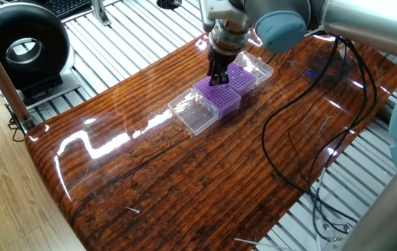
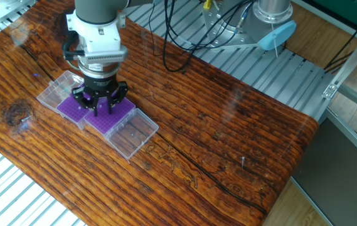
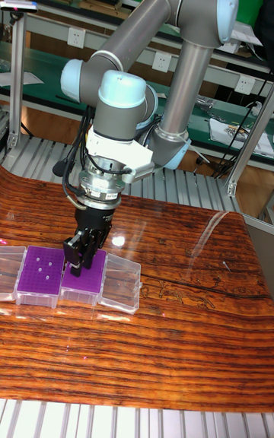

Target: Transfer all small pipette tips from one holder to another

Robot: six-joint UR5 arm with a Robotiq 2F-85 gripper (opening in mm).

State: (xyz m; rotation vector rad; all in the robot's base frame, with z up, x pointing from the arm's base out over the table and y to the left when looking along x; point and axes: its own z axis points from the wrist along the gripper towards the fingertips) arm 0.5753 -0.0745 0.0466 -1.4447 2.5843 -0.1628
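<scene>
The black pincer (image 3: pixel 79 254) is low over the purple grid racks (image 3: pixel 42 273); its grip cannot be told. A few small pipette tips (image 3: pixel 46 265) remain, so the transfer seems unfinished.

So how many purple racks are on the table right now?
2. One purple rack lies clear of the arm, with a few pale specks on top. The other purple rack sits beside it, directly under the gripper. Each has a clear lid alongside.

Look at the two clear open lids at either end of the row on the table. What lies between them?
Between the clear lids sit two purple grid racks side by side, with the gripper down over them. The other fixed view shows it.
</scene>
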